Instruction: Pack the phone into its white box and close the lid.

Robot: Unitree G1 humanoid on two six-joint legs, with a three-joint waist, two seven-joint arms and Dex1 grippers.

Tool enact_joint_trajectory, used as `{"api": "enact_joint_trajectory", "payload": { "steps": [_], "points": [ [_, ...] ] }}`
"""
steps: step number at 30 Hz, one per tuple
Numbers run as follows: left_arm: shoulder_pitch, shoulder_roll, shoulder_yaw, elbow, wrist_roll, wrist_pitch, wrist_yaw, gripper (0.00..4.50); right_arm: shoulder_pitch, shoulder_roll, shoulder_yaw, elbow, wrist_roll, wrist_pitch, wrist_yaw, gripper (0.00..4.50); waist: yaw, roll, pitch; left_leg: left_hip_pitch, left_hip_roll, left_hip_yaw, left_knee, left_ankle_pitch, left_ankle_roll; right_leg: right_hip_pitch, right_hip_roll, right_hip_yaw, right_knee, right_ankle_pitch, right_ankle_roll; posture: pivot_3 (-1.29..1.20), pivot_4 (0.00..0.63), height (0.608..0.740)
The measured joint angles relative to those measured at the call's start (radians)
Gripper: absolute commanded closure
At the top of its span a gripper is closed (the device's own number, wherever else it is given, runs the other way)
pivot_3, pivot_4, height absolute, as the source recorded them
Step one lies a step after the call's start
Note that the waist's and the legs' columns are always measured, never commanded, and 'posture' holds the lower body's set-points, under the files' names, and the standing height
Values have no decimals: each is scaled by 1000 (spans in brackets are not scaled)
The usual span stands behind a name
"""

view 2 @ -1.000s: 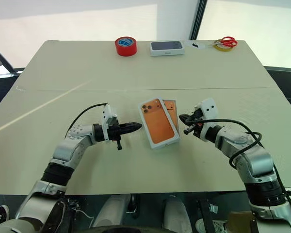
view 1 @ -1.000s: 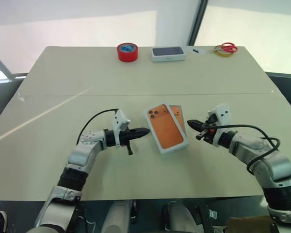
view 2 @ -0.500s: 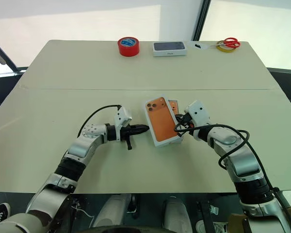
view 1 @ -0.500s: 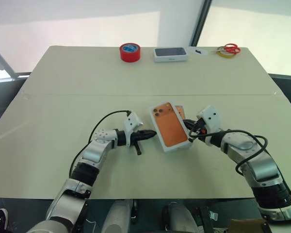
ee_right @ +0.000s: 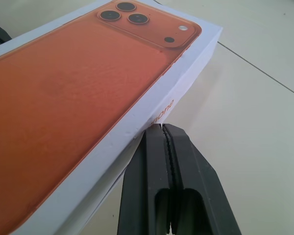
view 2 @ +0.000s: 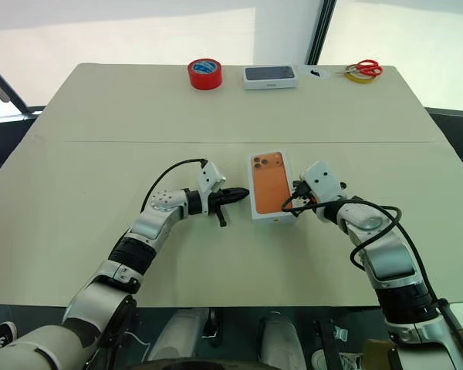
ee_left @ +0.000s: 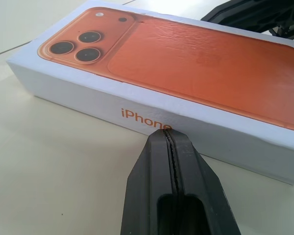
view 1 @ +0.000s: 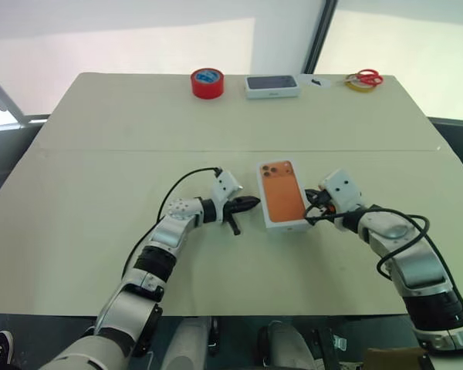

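Beige tabletop (view 1: pixel 100 139), and the lid (view 1: pixel 284 193) sits flat near the middle, orange phone picture on top, "iPhone" printed in orange along its white side. It hides whatever's inside. Left pincer (view 1: pixel 251 204) is clenched right at one long side, right pincer (ee_right: pixel 164 142) clenched against the other, neither holding anything.

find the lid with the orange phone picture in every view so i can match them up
Left eye view: the lid lies at the table's middle, between the left gripper and the right gripper.
Right eye view: lid just right of centre, same two grippers flanking it.
Left wrist view: lid spans the upper frame.
Right wrist view: lid covers the left half.
Shared landmark: its printed three-lens cluster.
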Motion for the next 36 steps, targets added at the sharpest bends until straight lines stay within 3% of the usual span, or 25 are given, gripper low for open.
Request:
{"api": "enact_joint_trajectory", "payload": {
  "steps": [11, 18, 24, 31, 34, 36],
  "points": [
    [7, -12, 41, -44, -44, 19, -6, 4500, 14, -15, 2, 24, -59, -34, 28, 4471, -1, 0, 0, 0, 0, 0, 0, 1, -1, 0, 0, 0, 0, 0, 0, 0, 150, 735],
    [-38, -20, 70, -96, -61, 15, 18, 4500, -87, -70, -81, 131, -75, -81, 42, 4471, -2, 0, 0, 0, 0, 0, 0, 3, -4, 3, 1, 0, 1, 0, 0, 0, 150, 735],
    [-141, -44, 67, 40, -35, -26, 42, 4500, -117, -10, -100, 89, -2, -114, 99, 4471, -2, 0, 0, 0, 0, 0, 0, 4, -4, 4, 1, 0, 1, 0, 0, 0, 150, 735],
    [-191, -61, -16, 187, 98, -31, 93, 4500, -4, -83, 73, 36, -168, -143, 124, 4471, 1, 0, -4, 3, 0, 0, 4, -2, 2, 5, 1, -1, 1, 0, 0, 0, 150, 735],
    [-177, -56, -5, 176, 91, -2, 71, 3680, 11, -69, 71, 10, -179, -101, 115, 4500, -1, -7, -11, 5, 0, -2, 4, -3, 0, 6, 1, -1, 0, 0, 0, 0, 150, 735],
    [-165, -36, 12, 157, 71, 16, 51, 2655, 6, -26, 29, -4, -123, -27, 121, 3950, -2, -7, -11, 5, 0, -2, 4, -3, 0, 6, 0, -1, 0, 0, 0, 0, 150, 735]
  ]
}}
